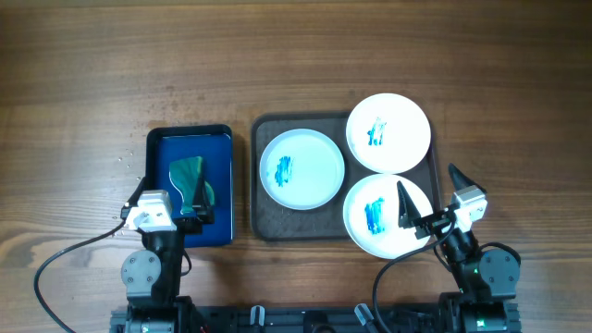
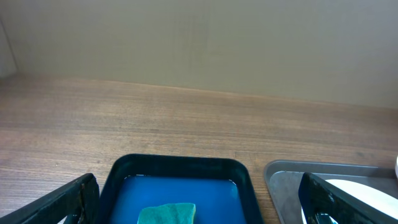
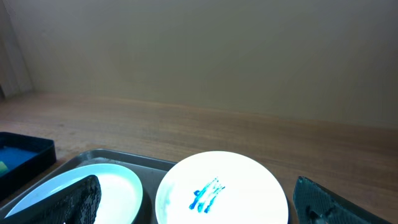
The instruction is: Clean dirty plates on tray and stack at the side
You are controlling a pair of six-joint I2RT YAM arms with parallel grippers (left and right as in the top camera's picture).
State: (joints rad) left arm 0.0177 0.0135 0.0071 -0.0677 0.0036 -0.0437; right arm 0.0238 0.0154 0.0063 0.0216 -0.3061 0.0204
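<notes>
Three white plates, each smeared blue at the centre, lie on the dark tray point(image 1: 268, 220): one at the left point(image 1: 302, 168), one at the far right point(image 1: 388, 133), one at the near right point(image 1: 384, 217). My right gripper point(image 1: 433, 192) is open above the near right plate's right edge and holds nothing. In the right wrist view its fingertips point(image 3: 198, 186) straddle a smeared plate point(image 3: 221, 190), with the left plate point(image 3: 121, 183) beside it on the tray point(image 3: 106, 154). My left gripper point(image 1: 171, 199) point(image 2: 199, 208) hangs open over a green sponge point(image 1: 190, 176) point(image 2: 166, 213).
The sponge lies in a smaller deep-blue tray point(image 1: 190, 131) point(image 2: 180, 163) left of the dark tray point(image 2: 286, 186). A white plate edge point(image 2: 367, 196) shows past the left gripper's right finger. Bare wooden table surrounds both trays.
</notes>
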